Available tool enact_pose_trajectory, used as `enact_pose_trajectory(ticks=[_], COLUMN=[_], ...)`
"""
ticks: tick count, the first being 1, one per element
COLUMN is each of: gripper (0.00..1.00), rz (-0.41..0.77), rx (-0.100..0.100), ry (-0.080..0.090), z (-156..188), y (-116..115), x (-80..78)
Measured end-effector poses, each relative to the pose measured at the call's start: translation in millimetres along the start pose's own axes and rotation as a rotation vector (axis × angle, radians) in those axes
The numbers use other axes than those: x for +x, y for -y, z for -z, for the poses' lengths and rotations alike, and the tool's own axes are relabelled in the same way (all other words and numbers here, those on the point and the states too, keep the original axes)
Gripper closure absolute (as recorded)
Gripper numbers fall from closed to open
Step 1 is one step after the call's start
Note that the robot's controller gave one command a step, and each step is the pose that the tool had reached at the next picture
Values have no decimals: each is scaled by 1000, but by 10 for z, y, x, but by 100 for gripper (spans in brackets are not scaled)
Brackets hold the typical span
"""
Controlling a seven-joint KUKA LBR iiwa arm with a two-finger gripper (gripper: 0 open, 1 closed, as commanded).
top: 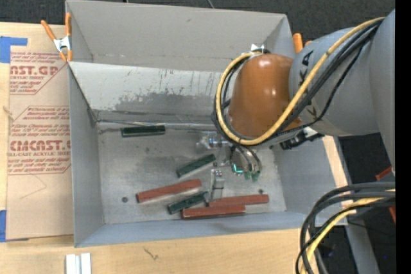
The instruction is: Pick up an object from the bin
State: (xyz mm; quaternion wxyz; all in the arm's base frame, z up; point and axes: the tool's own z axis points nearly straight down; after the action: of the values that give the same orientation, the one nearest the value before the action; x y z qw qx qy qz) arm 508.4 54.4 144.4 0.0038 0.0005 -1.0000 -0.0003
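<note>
Red-brown bar is my read of the target: a long, flat, slim stick lying on the floor of the bin, close along the near wall, right of centre. The claw hangs low just above its left part. I can't tell whether the claw is spread or pressed together, and nothing visible is pinched in it.

Handling, as a judgement: it looks rigid, light and probably smooth-faced. It should not flex or crush, but it could slide or pivot if gripped off-centre. It lies flat, so grip across the narrow width, not the length. Best hold is near mid-length or slightly right of it, though another red-brown bar lies right alongside it there.

Neighbours:
- short dark green stick touches or overlaps the bar's left end, so a grip there risks catching both
- third red-brown bar lies just left of the claw, angled, its right end near the claw
- another dark green stick lies tilted just behind the claw
- one more dark green stick lies at the far wall, well apart

Arm's orange cover sits above all this, cables looped round it.
</note>
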Motion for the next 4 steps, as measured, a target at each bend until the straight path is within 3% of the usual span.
enact_pose_trajectory(ticks=[1,2,3,4], gripper=[0,0,0,100], rz=[0,96,222,95], rx=[0,1,1,-1], ry=[7,15,9,7], z=[42,-153,-587,-713], y=[2,-91,-42,-138], x=[-19,-246,-213,-168])
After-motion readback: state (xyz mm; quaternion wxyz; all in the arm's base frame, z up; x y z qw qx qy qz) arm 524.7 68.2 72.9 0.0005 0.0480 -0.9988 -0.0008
